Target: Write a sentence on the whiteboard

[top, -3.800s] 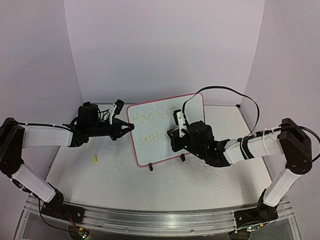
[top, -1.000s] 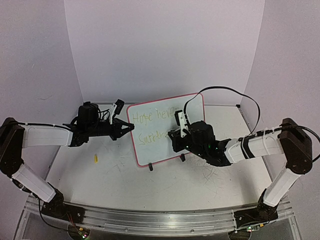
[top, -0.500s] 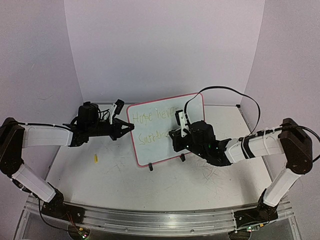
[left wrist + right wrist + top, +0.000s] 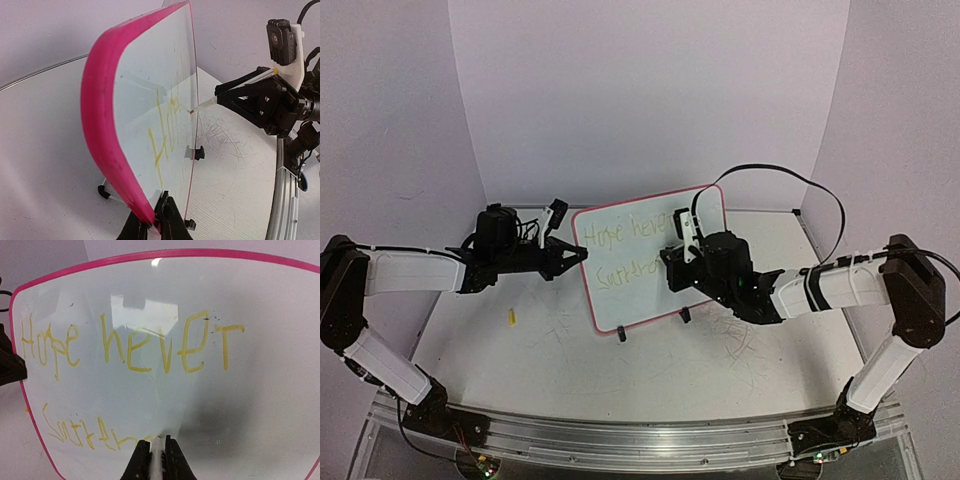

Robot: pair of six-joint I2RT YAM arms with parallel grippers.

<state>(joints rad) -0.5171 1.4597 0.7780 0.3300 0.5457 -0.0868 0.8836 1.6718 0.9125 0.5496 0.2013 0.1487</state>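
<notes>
Your left claw [image 4: 583,256] is clenched on the board [image 4: 650,295]. In the left wrist view its fingers [image 4: 167,222] pinch the pink frame partway along its left side, and the board [image 4: 145,95] rises straight ahead of the claw, seen nearly edge-on.

The board stands on the desk [image 4: 620,385] between your two claws. It leans back a little on its black feet [image 4: 621,337], with its written face turned toward your right claw [image 4: 668,268].

Your right claw is clamped on a marker [image 4: 159,449]. In the right wrist view the marker sits between the two fingers [image 4: 139,460] and points forward, away from the claw. From the left wrist you can see the marker [image 4: 207,103] reach out of the right claw [image 4: 225,92], and its tip appears to meet the board's face.

The sentence [image 4: 135,347] is in yellow, dead ahead of the right claw. "Hope never" is the upper line, above the marker tip. A second line starts with what looks like "Surre" and runs from the left of the claw up to the tip. To the right of the tip the board [image 4: 265,405] is bare.

A small yellow bit [image 4: 510,317] lies on the desk below and behind the left claw, well apart from the board. Grey scribbles [image 4: 740,345] mark the desk under your right arm.
</notes>
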